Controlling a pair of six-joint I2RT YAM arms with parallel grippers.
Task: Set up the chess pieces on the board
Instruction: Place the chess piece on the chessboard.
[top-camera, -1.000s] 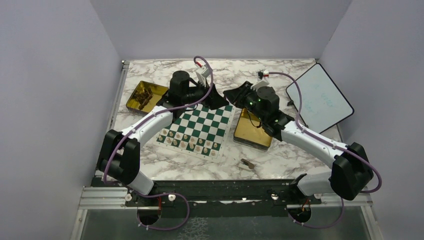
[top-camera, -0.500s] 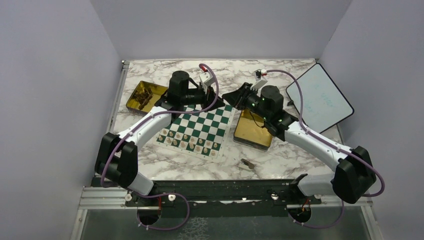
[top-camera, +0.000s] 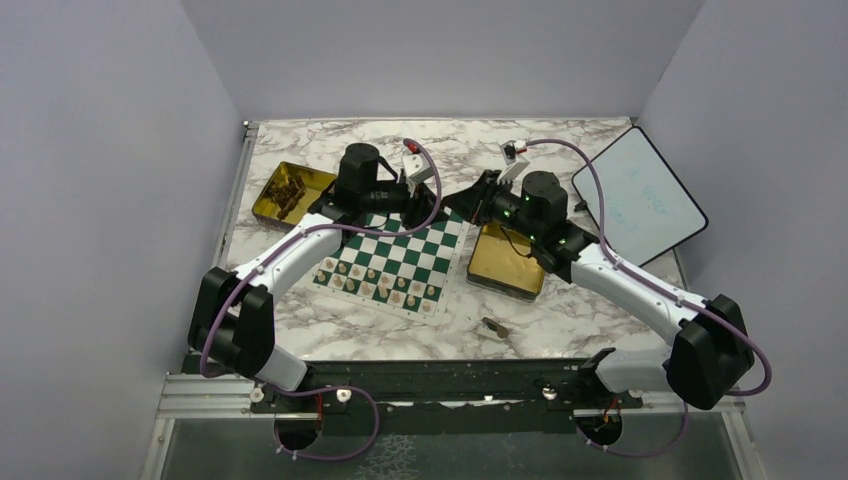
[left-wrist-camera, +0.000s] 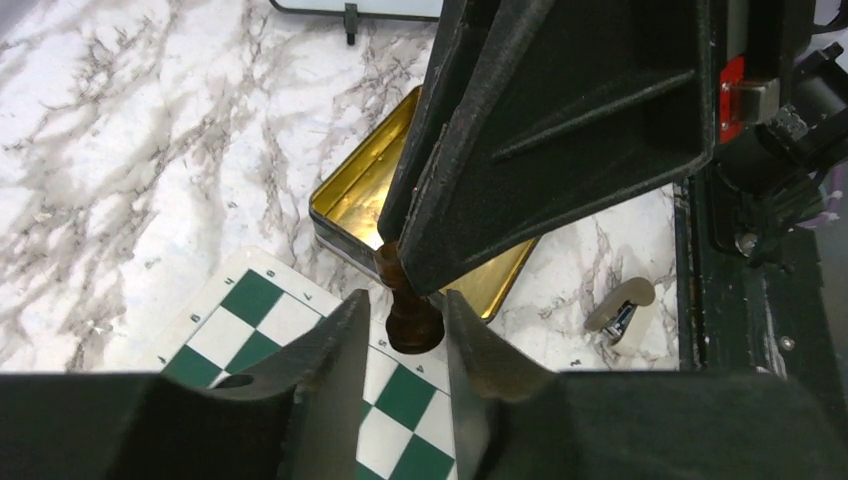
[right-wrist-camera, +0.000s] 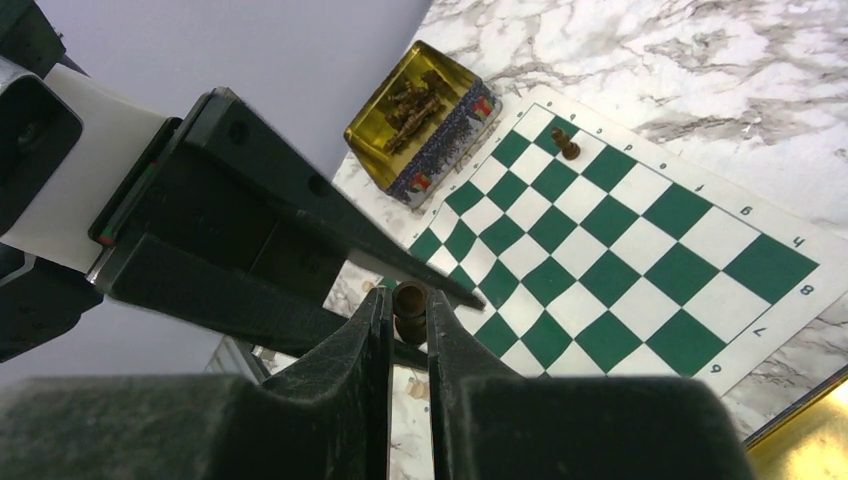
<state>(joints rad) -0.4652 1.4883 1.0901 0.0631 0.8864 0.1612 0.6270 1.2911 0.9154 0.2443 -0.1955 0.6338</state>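
1. One board (top-camera: 400, 245), border reading 7, 8; left tin (top-camera: 268, 206), right tin (top-camera: 505, 263).
2. Right end effector (right-wrist-camera: 407, 312) pinches one dark piece (right-wrist-camera: 410, 298) at the board's far-right corner.
3. Left end effector (left-wrist-camera: 402, 305) flanks it; grip unclear.

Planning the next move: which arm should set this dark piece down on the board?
Right: the right gripper pinches the piece at the board corner; the left gripper merely flanks its base.

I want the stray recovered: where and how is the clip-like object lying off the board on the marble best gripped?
Take the clip-like object across its middle, likely straight from above, jaws square to its length: it lies on the marble, both flanks free.
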